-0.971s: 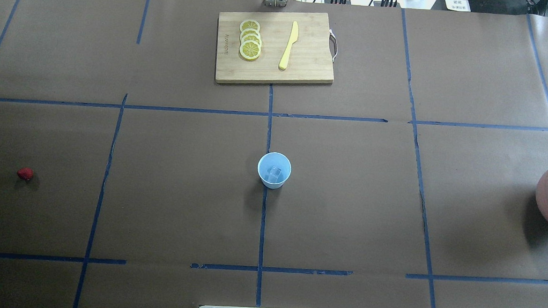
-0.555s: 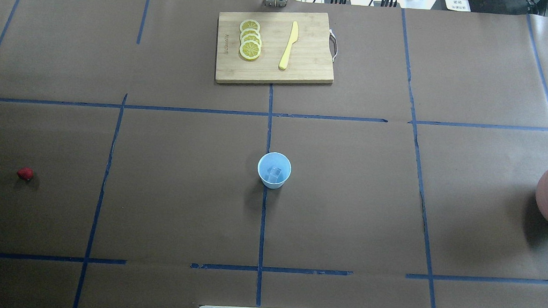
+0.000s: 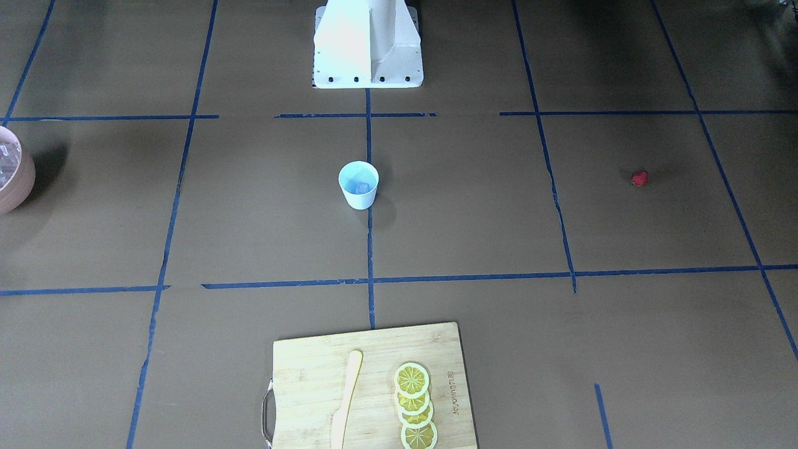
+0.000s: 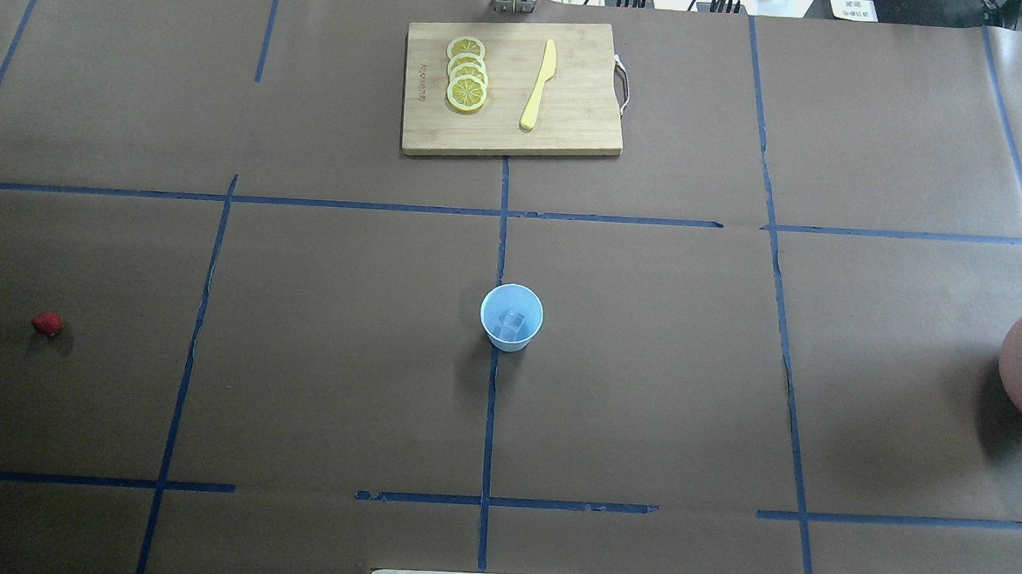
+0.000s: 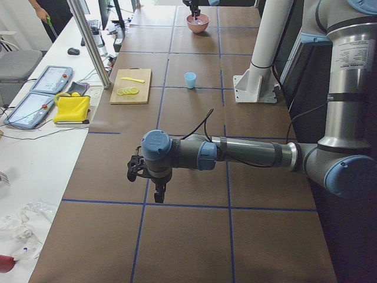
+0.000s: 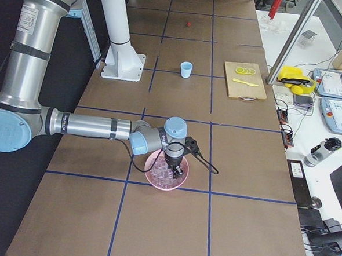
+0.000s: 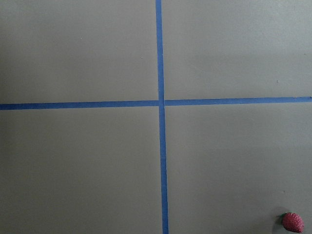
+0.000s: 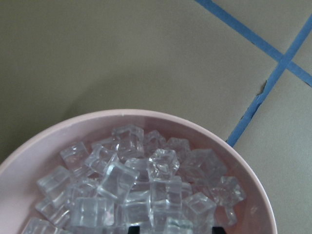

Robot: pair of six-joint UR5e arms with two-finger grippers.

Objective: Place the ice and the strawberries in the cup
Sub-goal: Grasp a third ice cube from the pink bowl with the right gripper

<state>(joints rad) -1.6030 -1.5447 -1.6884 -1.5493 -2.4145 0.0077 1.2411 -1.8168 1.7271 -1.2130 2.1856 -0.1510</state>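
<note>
Fingers of our left gripper and right gripper: clenched or released, we cannot tell. Nothing has shifted in the past second. One ice cube lies in the cup and the strawberry sits well apart, so the berry remains to fetch. The right gripper hangs over the pink bowl. Blue tape grids the brown paper; pendants crowd the side bench.

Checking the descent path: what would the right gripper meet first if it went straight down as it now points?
Likely the ice heaped in the pink bowl: the right gripper points down over it, though its height above is unclear.
</note>
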